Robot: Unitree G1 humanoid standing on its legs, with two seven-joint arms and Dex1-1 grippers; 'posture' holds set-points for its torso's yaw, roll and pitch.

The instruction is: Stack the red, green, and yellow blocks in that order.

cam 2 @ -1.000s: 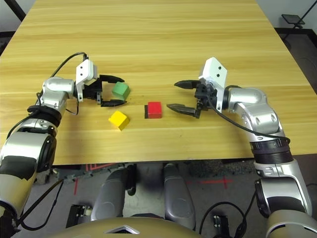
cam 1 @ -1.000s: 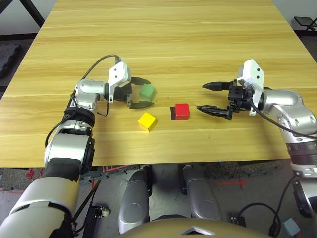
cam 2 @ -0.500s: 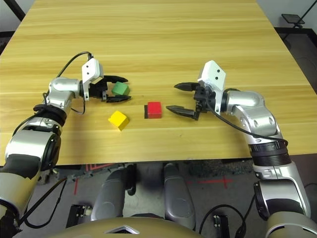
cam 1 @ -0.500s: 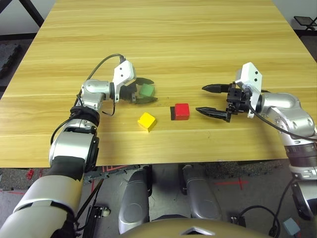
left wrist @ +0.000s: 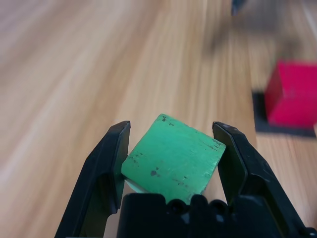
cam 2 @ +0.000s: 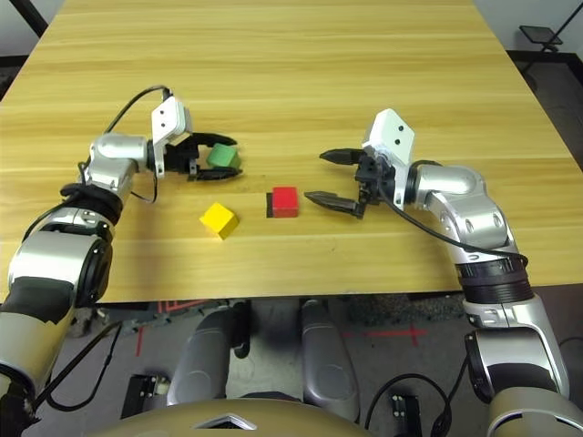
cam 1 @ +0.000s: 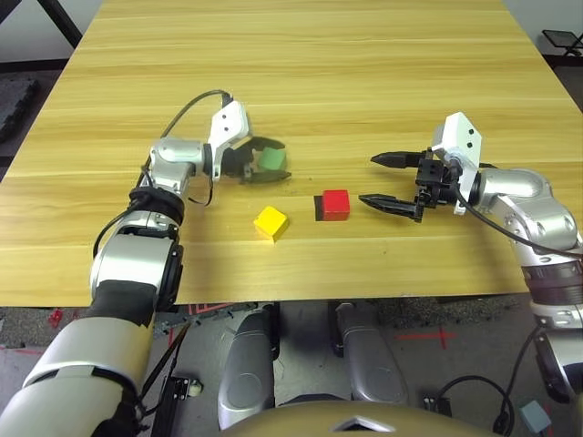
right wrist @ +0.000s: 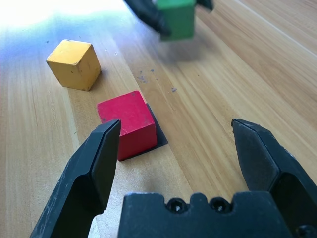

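Note:
My left gripper is shut on the green block, its two black fingers pressing opposite sides of the cube. In the right wrist view the green block hangs just above the wood. The red block sits at the table's middle front, to the right of the green one. The yellow block lies in front of my left gripper, left of the red block. My right gripper stands open just right of the red block, nothing between its fingers.
A flat black square patch lies under the red block's left side. The wooden table stretches bare toward the back. Its front edge runs close below the blocks.
My left gripper has shut on the green block and raised it slightly, swinging a little toward the back. The right gripper, the red block and the yellow block have stayed put.

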